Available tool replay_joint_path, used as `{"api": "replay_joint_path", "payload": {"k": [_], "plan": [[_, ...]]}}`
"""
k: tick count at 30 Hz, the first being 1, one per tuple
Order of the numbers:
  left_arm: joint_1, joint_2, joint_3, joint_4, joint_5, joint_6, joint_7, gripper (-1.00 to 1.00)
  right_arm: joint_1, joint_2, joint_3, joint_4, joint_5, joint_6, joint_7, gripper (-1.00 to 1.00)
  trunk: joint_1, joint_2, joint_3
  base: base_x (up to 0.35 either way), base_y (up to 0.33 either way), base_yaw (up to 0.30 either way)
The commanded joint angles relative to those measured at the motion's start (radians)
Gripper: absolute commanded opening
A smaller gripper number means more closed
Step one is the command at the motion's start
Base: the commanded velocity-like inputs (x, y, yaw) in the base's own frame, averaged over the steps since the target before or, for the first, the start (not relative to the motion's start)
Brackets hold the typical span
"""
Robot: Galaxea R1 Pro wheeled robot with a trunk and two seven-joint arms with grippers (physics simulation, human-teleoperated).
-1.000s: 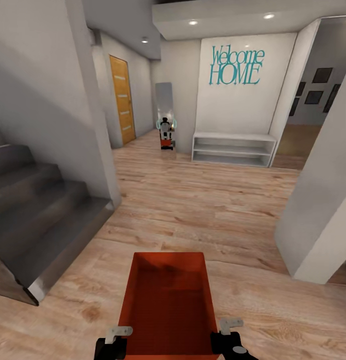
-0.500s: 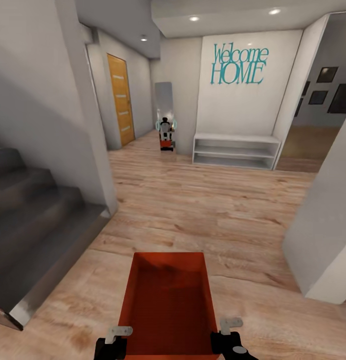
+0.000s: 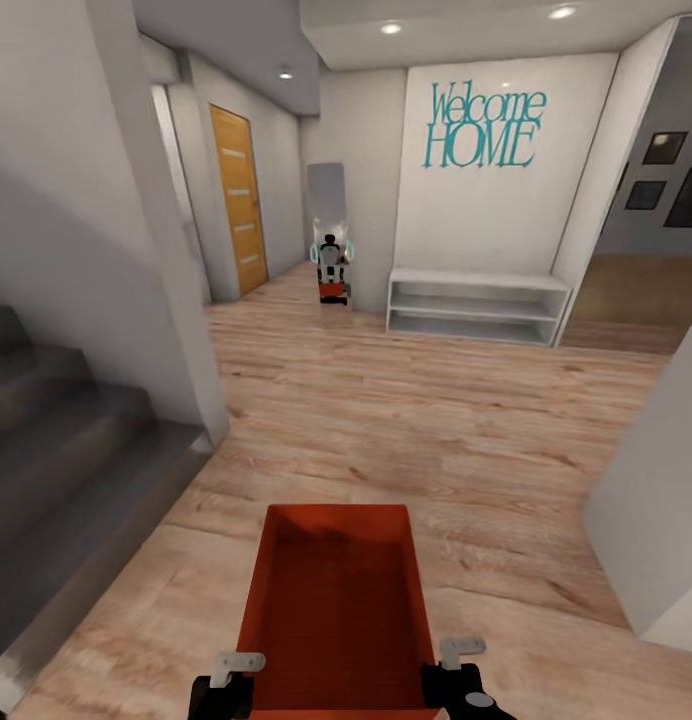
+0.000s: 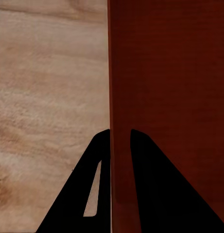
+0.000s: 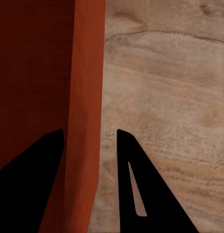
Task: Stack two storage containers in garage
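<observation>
Below, both the left pincer (image 4: 120, 138) and right pincer (image 5: 90, 138) grip the storage container (image 3: 336, 610), its near end cut off.

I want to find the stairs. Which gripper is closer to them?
Left. The left gripper holds the container wall on the side toward the stairs; the right gripper holds the opposite wall, farther away.

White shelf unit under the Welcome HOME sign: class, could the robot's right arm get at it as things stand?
Probably not. The white shelf unit stands far across the wood floor, and the right tool is clamped on the wall of the storage container.
</observation>
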Motion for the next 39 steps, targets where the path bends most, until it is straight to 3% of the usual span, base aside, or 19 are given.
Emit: {"api": "replay_joint_path", "payload": {"k": [1, 39], "plan": [[-0.001, 0.0, 0.028, 0.0, -0.012, -0.004, 0.013, -1.0, -0.001, 0.0, -0.001, 0.001, -0.003, -0.003, -0.009, -1.0, 0.0, 0.0, -0.001, 0.347, 0.0, 0.0], [-0.001, 0.0, 0.028, 0.0, -0.012, -0.004, 0.013, -1.0, -0.001, 0.0, -0.001, 0.001, -0.003, -0.003, -0.009, -1.0, 0.0, 0.0, -0.001, 0.347, 0.0, 0.0]]}}
